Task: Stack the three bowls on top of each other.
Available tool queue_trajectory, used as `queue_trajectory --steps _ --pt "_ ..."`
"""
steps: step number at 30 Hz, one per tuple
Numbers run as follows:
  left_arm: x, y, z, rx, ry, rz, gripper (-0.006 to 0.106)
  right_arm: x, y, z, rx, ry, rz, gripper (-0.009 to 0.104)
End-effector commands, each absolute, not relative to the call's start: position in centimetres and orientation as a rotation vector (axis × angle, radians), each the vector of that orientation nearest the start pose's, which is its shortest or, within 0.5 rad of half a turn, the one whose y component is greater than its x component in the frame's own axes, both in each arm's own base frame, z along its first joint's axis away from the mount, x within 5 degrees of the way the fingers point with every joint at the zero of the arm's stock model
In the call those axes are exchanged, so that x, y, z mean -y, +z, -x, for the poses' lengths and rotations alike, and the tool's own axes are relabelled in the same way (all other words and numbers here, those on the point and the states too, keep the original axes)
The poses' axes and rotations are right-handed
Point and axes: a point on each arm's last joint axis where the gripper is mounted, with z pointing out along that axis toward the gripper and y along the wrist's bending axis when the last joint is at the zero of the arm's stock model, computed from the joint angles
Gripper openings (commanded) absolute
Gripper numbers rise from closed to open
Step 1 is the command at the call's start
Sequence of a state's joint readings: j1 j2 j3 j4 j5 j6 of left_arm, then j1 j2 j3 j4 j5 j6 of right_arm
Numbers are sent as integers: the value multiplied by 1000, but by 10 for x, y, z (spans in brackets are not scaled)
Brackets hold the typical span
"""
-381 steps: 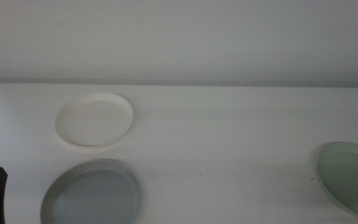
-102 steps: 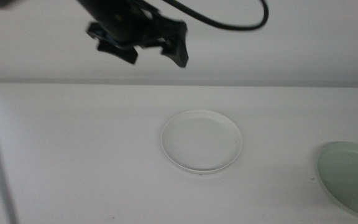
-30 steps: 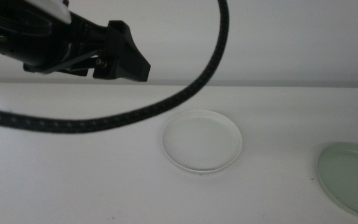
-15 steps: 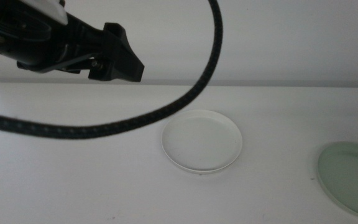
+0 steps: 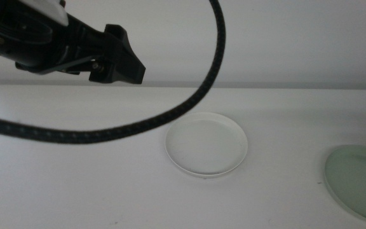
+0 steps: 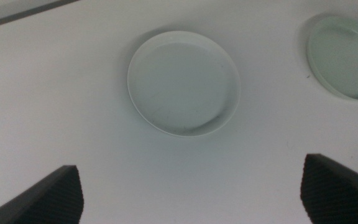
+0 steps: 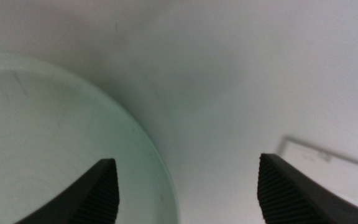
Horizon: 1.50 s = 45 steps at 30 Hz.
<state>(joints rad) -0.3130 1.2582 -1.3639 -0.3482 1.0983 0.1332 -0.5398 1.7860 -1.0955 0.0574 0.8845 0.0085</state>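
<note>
Over the table in the middle view, you see the left arm raised high at upper left, its gripper (image 5: 116, 60) dark against the wall and its cable sweeping across the frame. Compared with half a second ago it has barely shifted; compared with a second ago, the dark tip of the right arm that showed at the right edge by the mint bowl is gone from this view. The white bowl (image 5: 206, 144) sits mid-table, where most earlier frames already have it, and the grey bowl is not visible anywhere; judgement: it probably lies under the white one, so one stacking step looks done. The pale mint green bowl (image 5: 359, 180) lies alone at the right edge, well apart from the white one.

From the left wrist view, note the left gripper's jaws spread wide and empty, far above the table (image 6: 61, 106). The white bowl (image 6: 183, 82) and mint bowl (image 6: 343, 55) both show below, apart.

From the right wrist view, record the right gripper (image 7: 186, 188) low over the table, jaws spread, one jaw over the mint bowl (image 7: 48, 149) just inside its rim, the other outside. Nothing is pinched yet. Judgement: the right arm is lining up on the rim to carry the last bowl to the stack.
</note>
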Motion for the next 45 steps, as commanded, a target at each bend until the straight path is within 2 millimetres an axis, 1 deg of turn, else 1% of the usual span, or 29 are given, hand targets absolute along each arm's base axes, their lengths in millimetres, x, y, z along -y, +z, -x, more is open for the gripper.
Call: queue_trajectory --steps 1,8,11,15,17,18,20,21,22,24,26,28,30,31,33,34,36,39,42,45 --pt "104 407 -226 -2405 -539 -485 94 166 170 -286 -2895 50 -883 62" --pt "104 407 -226 -2405 -539 -485 94 160 151 -296 -2940 59 -811 56" --pt "104 407 -226 -2404 -539 -485 94 158 143 -298 -2947 81 -823 54" --pt "104 407 -226 -2402 -539 -484 94 159 135 -300 -2944 95 -839 53" --pt "104 407 -226 -2402 -539 -484 94 159 133 -301 -2954 94 -804 46" --pt "104 407 -226 -2402 -539 -484 94 159 132 -301 -2959 93 -786 36" --pt "105 408 -226 -2403 -542 -481 94 160 132 -302 -2949 87 -781 12" --pt "105 408 -226 -2403 -542 -481 94 159 134 -302 -2941 95 -789 -1" --pt "105 408 -226 -2403 -542 -481 94 158 137 -303 -2925 117 -805 -2" --pt "105 408 -226 -2403 -542 -481 94 155 151 -303 -2880 138 -814 -2" --pt "105 408 -226 -2403 -542 -481 94 152 174 -301 -2821 161 -806 -2" --pt "105 408 -226 -2403 -542 -481 94 146 205 -300 -2754 201 -804 -2" --pt "105 408 -226 -2403 -542 -481 94 136 235 -302 -2723 260 -764 -2" --pt "105 408 -226 -2403 -542 -481 94 128 249 -304 -2727 286 -706 -2" --pt "105 408 -226 -2403 -542 -481 94 108 270 -313 -2752 313 -582 -2" --pt "105 408 -226 -2403 -542 -481 94 95 279 -318 -2773 330 -514 -2" --pt "105 408 -226 -2403 -542 -481 94 72 287 -332 -2790 358 -397 -2" --pt "105 408 -226 -2401 -542 -480 94 35 286 -357 -2811 406 -259 -2" --pt "105 408 -226 -2400 -542 -479 94 -2 272 -382 -2849 451 -154 -2" --pt "105 408 -226 -2400 -542 -479 94 -38 252 -405 -2895 476 -60 -2"
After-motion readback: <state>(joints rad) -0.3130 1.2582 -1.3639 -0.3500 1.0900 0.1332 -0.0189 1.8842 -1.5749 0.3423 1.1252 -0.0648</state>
